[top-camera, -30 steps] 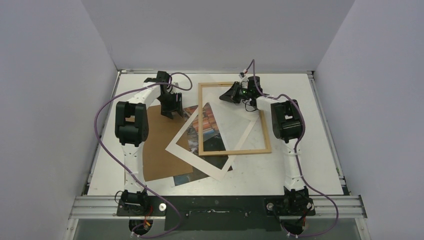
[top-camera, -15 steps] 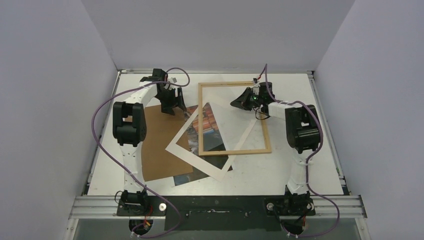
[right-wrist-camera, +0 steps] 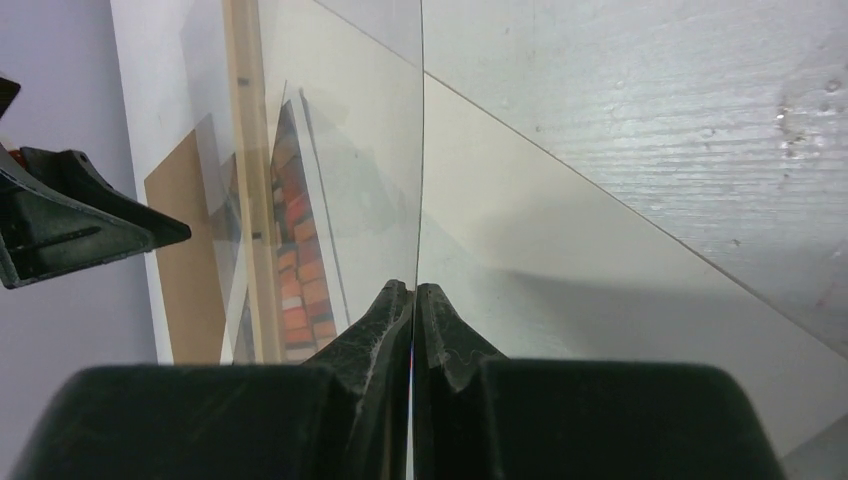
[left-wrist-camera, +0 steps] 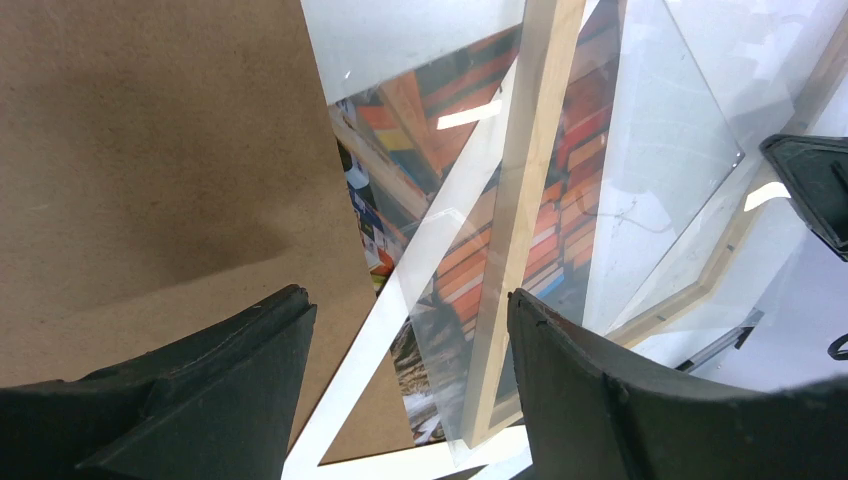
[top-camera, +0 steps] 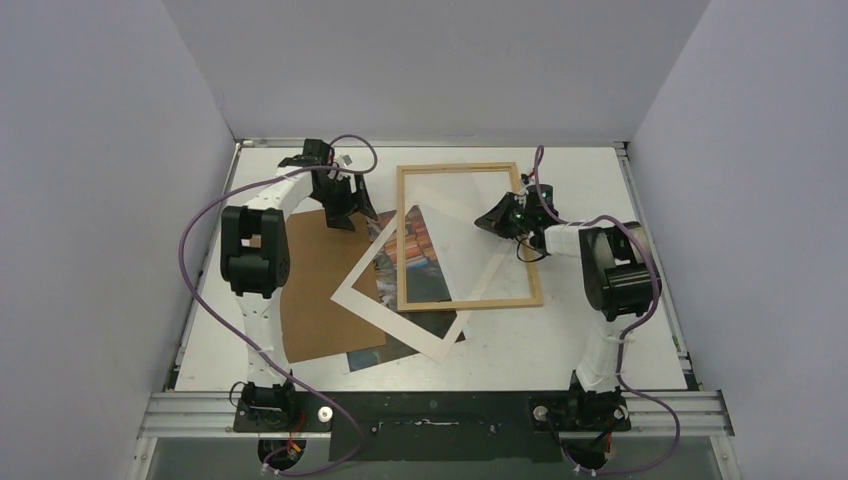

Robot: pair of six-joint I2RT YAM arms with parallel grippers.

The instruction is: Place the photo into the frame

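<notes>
Glossy photo of colourful books (top-camera: 410,250), thin light-wood frame (top-camera: 470,302), white mat (top-camera: 385,310), brown board (top-camera: 315,290), clear pane (left-wrist-camera: 660,150): one each. Left tool (left-wrist-camera: 408,300) apart; right tool (right-wrist-camera: 414,290), clamped on pane, has shifted right.

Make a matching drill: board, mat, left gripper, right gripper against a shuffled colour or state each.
Things:
1. board
2. mat
3. left gripper
4. right gripper

Colour or state:
a. shut on the pane
b. brown
c. open, holding nothing
d. white

Pairs: 1-b, 2-d, 3-c, 4-a
</notes>
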